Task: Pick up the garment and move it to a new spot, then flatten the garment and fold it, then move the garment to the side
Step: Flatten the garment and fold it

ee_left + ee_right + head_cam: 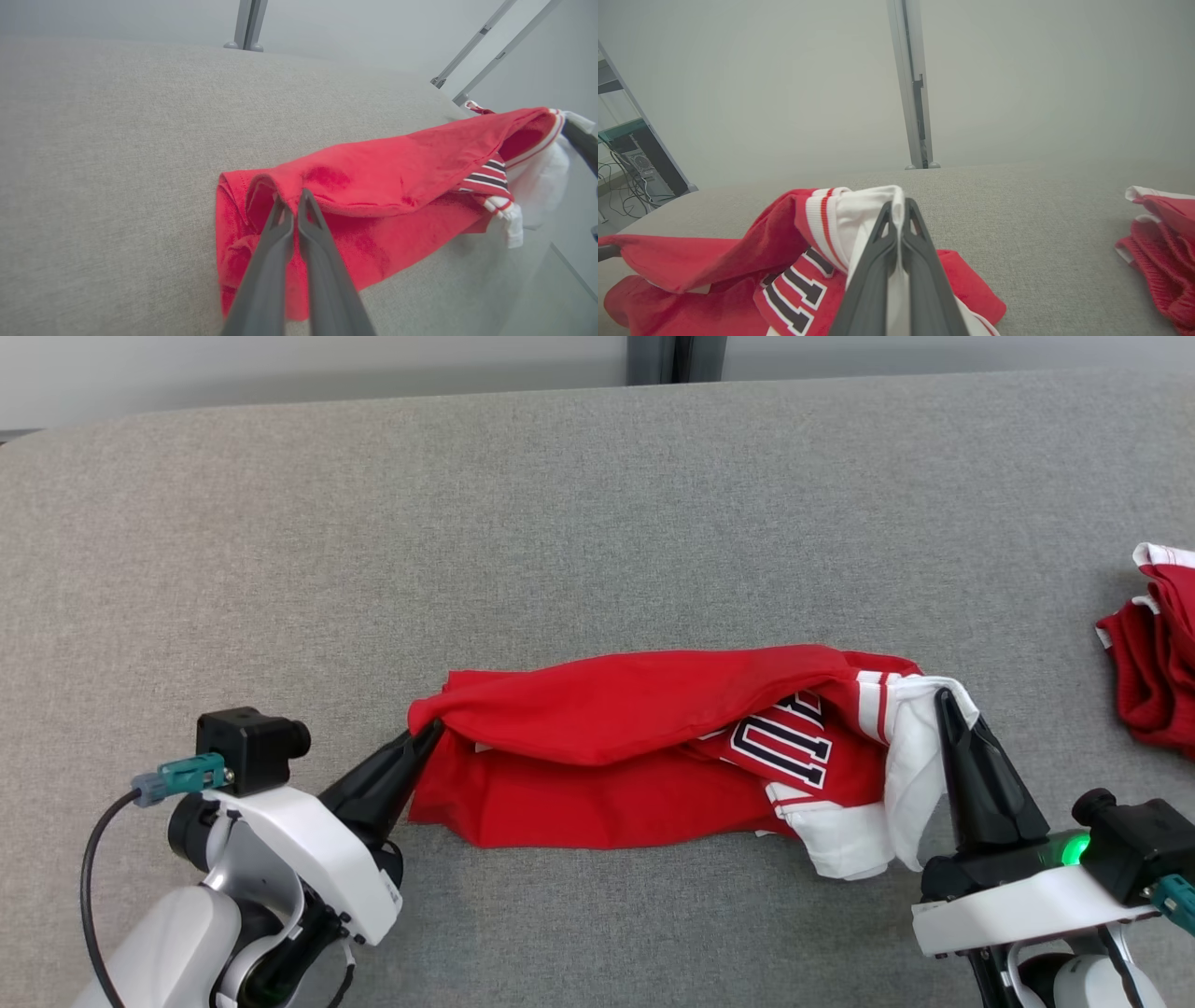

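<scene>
The left gripper (429,730) has its jaws pressed together on the red edge fold at the left end of the garment (635,709); the left wrist view shows that fold caught at the very tips. The right gripper (944,696) has its jaws pressed together as well, pinching a white panel at the garment's right end, with a strip of white cloth running down between the two fingers in the right wrist view. With one grip at each end, the garment can be carried as a span rather than a lump. The arrangement also suits the flattening step, since drawing the ends apart would pull the creases out. Both grips sit at the extreme edge of the cloth, so only a little material is held; a slip under tension is a fair risk. Between the grippers the upper red layer stands up in a soft ridge, while the lower layer and the panel with dark block lettering (780,739) rest on the grey table (560,504). The garment lies near the robot's side of the table, roughly central, and is bunched rather than flat, so flattening and folding appear not yet done. A second red garment (1158,653) lies well apart at the right edge, so that side offers less room for setting the work aside.
</scene>
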Motion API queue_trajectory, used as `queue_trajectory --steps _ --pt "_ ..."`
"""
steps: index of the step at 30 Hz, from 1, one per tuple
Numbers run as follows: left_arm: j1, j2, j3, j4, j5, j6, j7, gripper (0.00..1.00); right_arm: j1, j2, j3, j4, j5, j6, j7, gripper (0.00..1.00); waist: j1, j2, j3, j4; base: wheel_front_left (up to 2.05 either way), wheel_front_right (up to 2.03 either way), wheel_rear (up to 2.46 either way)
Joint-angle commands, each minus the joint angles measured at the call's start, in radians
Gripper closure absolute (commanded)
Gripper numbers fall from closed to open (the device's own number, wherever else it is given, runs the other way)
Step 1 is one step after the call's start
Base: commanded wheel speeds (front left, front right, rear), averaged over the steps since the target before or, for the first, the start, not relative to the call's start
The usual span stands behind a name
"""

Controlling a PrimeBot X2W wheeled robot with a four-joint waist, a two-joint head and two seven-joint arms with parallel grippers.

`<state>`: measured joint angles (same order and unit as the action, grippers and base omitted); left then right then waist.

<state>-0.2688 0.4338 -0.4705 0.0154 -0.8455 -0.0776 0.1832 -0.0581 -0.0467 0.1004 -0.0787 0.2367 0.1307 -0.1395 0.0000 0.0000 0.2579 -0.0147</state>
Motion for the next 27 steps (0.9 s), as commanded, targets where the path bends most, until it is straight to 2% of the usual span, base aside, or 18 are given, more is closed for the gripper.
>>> queue_trajectory --steps 1,5,10,13,20,27 --pt "-0.019 0.009 0.004 -0.005 0.013 0.003 -0.006 1.0 -0.013 -0.005 -0.004 -0.003 -0.006 0.0 0.005 1.0 0.0 0.0 -0.002 0.001 0.0 0.0 0.0" --pt "-0.037 0.018 0.019 -0.031 0.046 0.018 -0.042 1.0 -0.018 -0.005 -0.005 -0.018 -0.016 0.0 -0.014 1.0 0.0 0.0 -0.01 0.001 0.0 0.0 0.0" --pt "-0.064 0.017 0.068 -0.086 0.1 0.071 -0.121 1.0 -0.059 -0.016 -0.012 -0.05 -0.043 0.0 -0.018 1.0 0.0 0.0 -0.027 -0.001 0.0 0.0 0.0" --pt "-0.082 0.017 0.08 -0.102 0.12 0.086 -0.141 1.0 -0.092 -0.034 -0.015 -0.062 -0.048 0.0 -0.016 1.0 0.0 0.0 -0.031 0.0 0.0 0.0 0.0" --pt "-0.223 0.031 0.138 -0.16 0.209 0.153 -0.187 1.0 -0.31 -0.144 0.007 -0.103 -0.065 0.0 0.003 1.0 0.0 0.0 -0.043 -0.003 0.0 0.0 0.0" --pt "-0.412 0.048 0.162 -0.19 0.276 0.183 -0.166 1.0 -0.57 -0.217 0.039 -0.096 -0.039 0.0 0.02 1.0 0.0 0.0 -0.066 -0.005 0.0 0.0 0.0"
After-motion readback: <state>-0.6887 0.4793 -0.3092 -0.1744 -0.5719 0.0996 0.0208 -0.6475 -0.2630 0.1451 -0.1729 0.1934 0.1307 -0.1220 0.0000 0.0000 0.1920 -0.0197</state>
